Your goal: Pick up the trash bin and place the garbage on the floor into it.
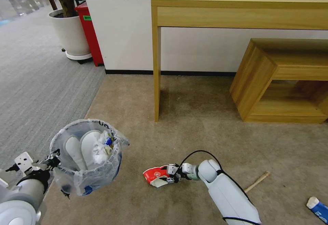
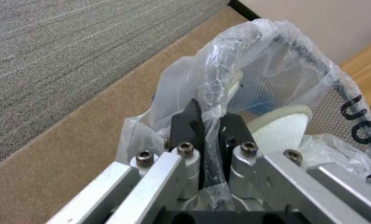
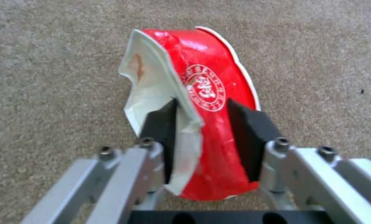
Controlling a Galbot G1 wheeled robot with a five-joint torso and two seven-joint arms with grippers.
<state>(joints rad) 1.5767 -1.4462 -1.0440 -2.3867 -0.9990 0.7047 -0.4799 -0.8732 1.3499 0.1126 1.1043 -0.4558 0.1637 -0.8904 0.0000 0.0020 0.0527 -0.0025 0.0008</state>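
Left gripper (image 2: 210, 124): nearest the lens, clamped on the bin (image 1: 85, 156) rim and bag, holding it above the floor (image 1: 191, 115).
Right gripper (image 3: 206, 124): closing on the crushed red bowl (image 3: 202, 102), low over the carpet.
Bin contents: two slippers (image 1: 82, 146), wrappers.
Doing it well: lift the bowl clear, carry it over the opening, release above the slippers.
Left to collect: stick (image 1: 257, 181), carton (image 1: 317, 208).

Trash bin (image 1: 85, 156): lower left of the head view, round, lined with crinkled clear plastic bag, tilted, holding two white slippers (image 1: 82, 146) and crumpled wrappers (image 1: 102, 148).
Paper bowl (image 1: 156, 176): red-white, crushed, lower centre.
Wooden stick (image 1: 257, 182): on beige floor (image 1: 205, 122), lower right.
Blue-white carton (image 1: 317, 208): bottom right corner.
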